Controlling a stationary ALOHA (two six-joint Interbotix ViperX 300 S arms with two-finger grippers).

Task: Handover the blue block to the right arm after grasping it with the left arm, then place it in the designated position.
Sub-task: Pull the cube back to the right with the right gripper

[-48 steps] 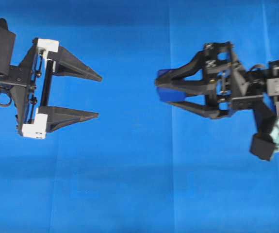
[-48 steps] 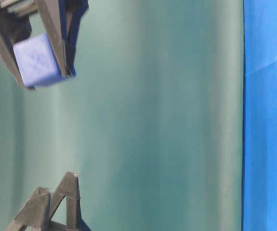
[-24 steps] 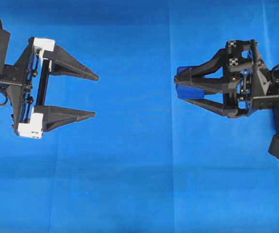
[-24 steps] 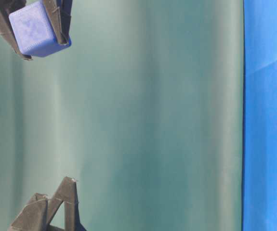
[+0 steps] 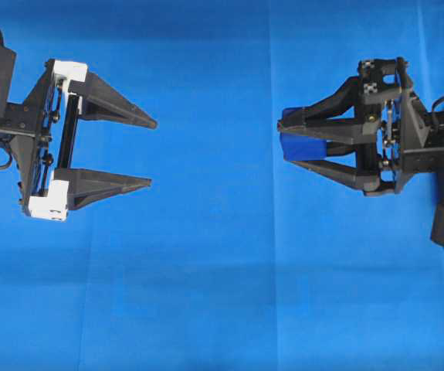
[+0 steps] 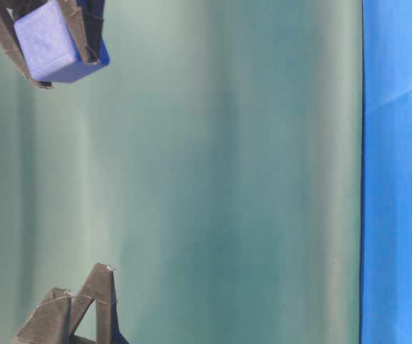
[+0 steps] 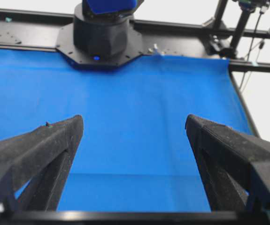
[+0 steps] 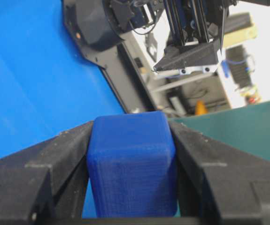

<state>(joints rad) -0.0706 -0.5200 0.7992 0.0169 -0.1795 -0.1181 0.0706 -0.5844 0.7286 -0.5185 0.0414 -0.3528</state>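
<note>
The blue block is pinched between the fingers of my right gripper, which is shut on it and held above the cover at the right. In the right wrist view the block fills the gap at the tips of this gripper. The table-level view shows the block at the top left, in the air. My left gripper, the one with white brackets, stands open and empty at the left, pointing at the right one across a wide gap. Its wrist view shows this gripper with bare cover between its fingers. The designated position is out of view.
A bright blue cover spans the table. The right arm's base and black frame rails line the far edge in the left wrist view. A green backdrop fills the table-level view.
My right gripper has drawn back to the right with the blue block and rolled a little, then nearly stopped. The left gripper shifted slightly left and stays open.
</note>
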